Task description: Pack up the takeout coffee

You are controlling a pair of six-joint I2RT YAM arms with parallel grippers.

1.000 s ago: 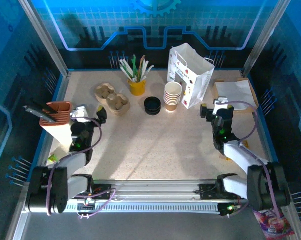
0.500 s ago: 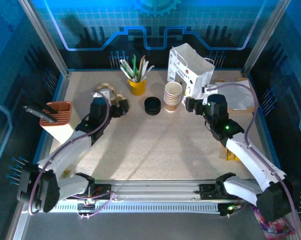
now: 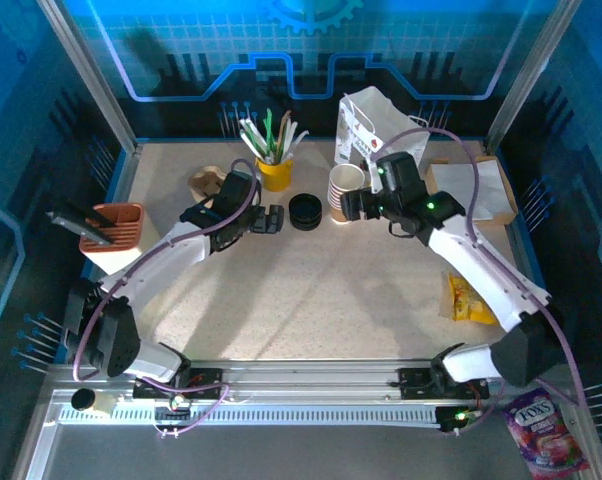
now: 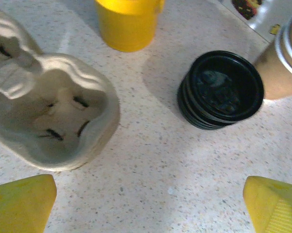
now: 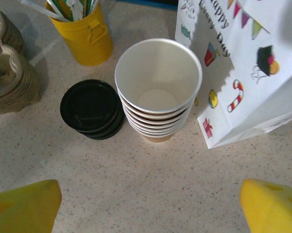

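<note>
Black lids (image 4: 221, 87) before left hand (image 4: 147, 206), paper cups (image 5: 158, 82) before right hand (image 5: 147, 208), both apparently spread wide

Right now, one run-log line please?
left gripper: open, near lid stack | right gripper: open, near cup stack | paper bag: upright

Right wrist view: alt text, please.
A stack of lidless paper cups stands centre, with a stack of black lids at its left and a white printed bag at its right. Below, the right gripper is open.

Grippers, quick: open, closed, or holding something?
Left gripper: open, empty, near the stack of black lids.
Right gripper: open, empty, before the stack of paper cups.
</note>
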